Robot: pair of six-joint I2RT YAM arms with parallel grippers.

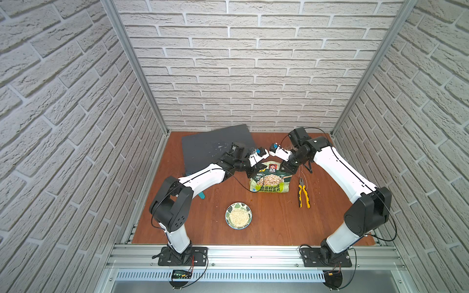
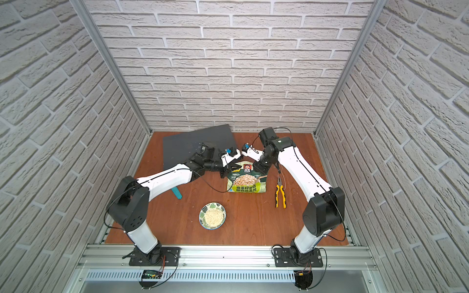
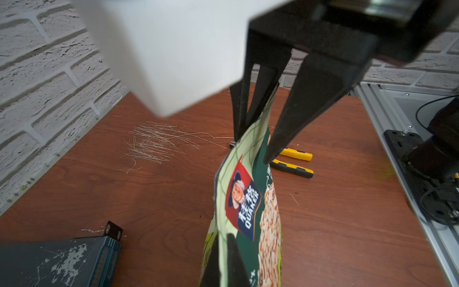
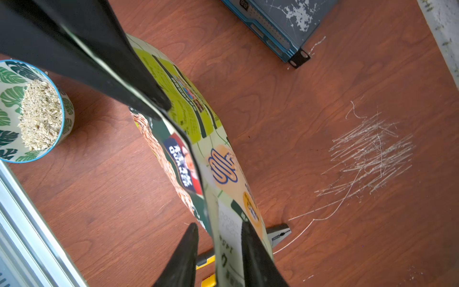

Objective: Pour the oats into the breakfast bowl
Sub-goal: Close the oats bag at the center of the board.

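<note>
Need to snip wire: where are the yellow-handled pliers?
In a top view, the yellow-handled metal pliers lie flat on the brown wooden table, to the robot's right of the green checked plastic oat pouch, not touching it.

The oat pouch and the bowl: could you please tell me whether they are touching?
Apart. Both top views show bare table between the pouch and the bowl.

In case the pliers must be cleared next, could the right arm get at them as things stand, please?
Probably yes: the pliers lie uncovered on the table beside the pouch, on the right arm's side, and the right tool, open astride the pouch's top edge, holds nothing.
</note>
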